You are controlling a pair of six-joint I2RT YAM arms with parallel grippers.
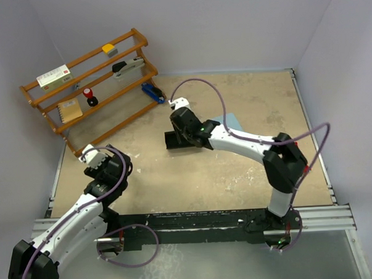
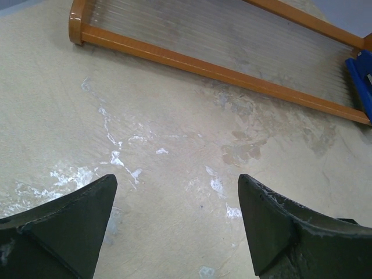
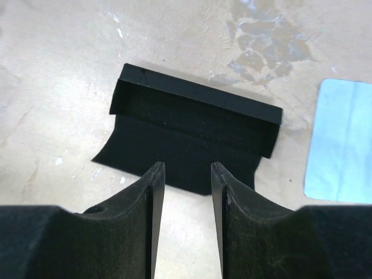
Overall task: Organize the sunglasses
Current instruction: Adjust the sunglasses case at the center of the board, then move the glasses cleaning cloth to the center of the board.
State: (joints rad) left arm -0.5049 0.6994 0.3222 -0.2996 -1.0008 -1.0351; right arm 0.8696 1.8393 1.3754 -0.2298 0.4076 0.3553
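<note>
right gripper [image 3: 187, 168] hovers, parted, over black case [image 3: 195, 113].

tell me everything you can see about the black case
The black case is a long matte rectangular box, fabric-like in look, with a flat flap folded open toward the camera. It lies on the beige table; its inside is in view. The pale blue cloth lies beside it, apart. The right gripper hangs over the flap's edge, jaws slightly parted, holding nothing; contact is unclear.

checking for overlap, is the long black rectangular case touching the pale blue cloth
Apart: right wrist view shows bare table between the black case and the blue cloth.
</note>
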